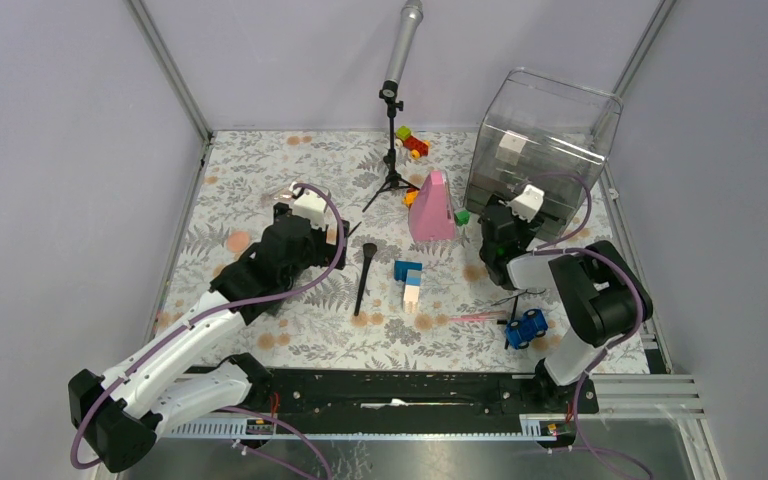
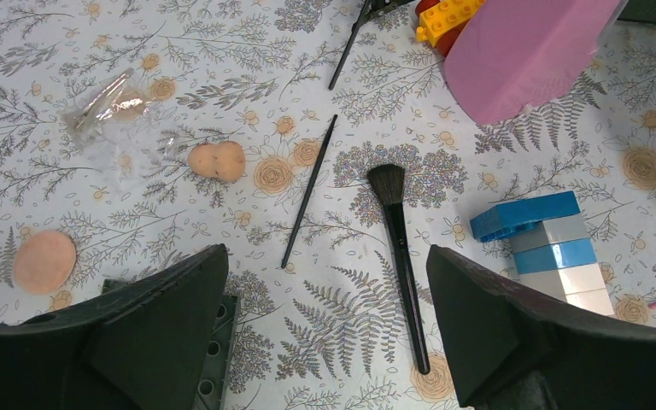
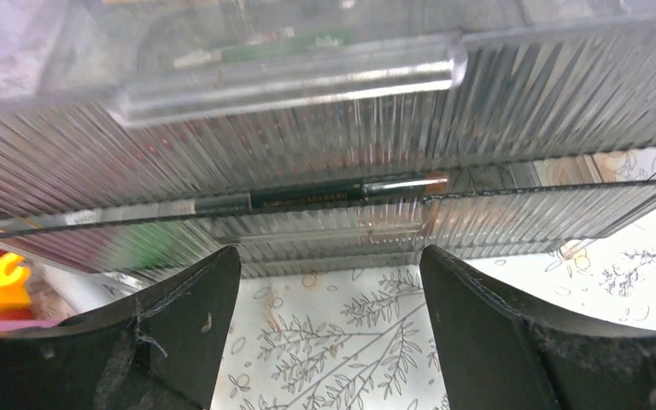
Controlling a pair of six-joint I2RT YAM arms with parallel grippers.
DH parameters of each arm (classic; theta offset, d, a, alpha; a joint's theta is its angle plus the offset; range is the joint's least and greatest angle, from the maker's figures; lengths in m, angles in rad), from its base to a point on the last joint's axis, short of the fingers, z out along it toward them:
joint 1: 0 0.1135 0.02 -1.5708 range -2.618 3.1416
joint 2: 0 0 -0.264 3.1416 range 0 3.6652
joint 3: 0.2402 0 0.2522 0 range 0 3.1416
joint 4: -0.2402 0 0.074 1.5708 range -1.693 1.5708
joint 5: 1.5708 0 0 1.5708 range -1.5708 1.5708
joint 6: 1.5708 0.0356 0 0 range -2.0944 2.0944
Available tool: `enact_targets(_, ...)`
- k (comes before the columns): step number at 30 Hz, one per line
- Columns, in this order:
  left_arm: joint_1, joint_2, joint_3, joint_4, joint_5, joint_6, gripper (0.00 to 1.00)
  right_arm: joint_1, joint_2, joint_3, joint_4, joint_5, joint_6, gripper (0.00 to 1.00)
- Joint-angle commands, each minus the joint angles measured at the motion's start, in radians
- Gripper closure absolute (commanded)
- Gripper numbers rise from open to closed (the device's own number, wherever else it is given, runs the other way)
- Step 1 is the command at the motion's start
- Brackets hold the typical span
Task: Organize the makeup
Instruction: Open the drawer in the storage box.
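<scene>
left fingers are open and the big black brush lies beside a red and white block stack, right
The block stack is blue and white, not red and white; the left wrist view shows it. The left fingers are open, and the big black brush lies beside it.

The top view looks down from behind over the whole table [image 1: 250, 170]. The left wrist view hangs close above the brush [image 2: 397, 248], shared with the top view; the right wrist faces the organizer [image 3: 307, 128] closely.
</scene>
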Motion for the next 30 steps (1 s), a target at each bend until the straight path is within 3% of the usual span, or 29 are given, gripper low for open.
enact_targets(1, 0.004, 0.000, -0.006, 0.045, 0.013, -0.001, 0.02, -0.007, 0.005, -0.007, 0.226, 0.087, -0.045, 0.16)
enact_targets(7, 0.005, 0.000, -0.006, 0.046, 0.015, -0.001, 0.02, -0.007, 0.067, -0.018, 0.463, 0.079, -0.137, 0.17)
enact_targets(12, 0.004, -0.001, -0.008, 0.044, 0.010, 0.000, 0.02, -0.007, 0.070, -0.024, 0.484, 0.076, -0.144, 0.18)
enact_targets(17, 0.004, 0.001, -0.005, 0.044, 0.019, -0.001, 0.02, -0.007, -0.029, -0.089, 0.439, 0.024, -0.108, 0.19)
enact_targets(21, 0.005, 0.001, -0.005, 0.044, 0.022, -0.001, 0.02, -0.006, -0.157, -0.147, 0.272, -0.080, 0.056, 0.20)
enact_targets(30, 0.004, 0.002, -0.001, 0.043, 0.026, -0.001, 0.02, -0.006, -0.429, -0.344, 0.048, -0.179, 0.629, 0.24)
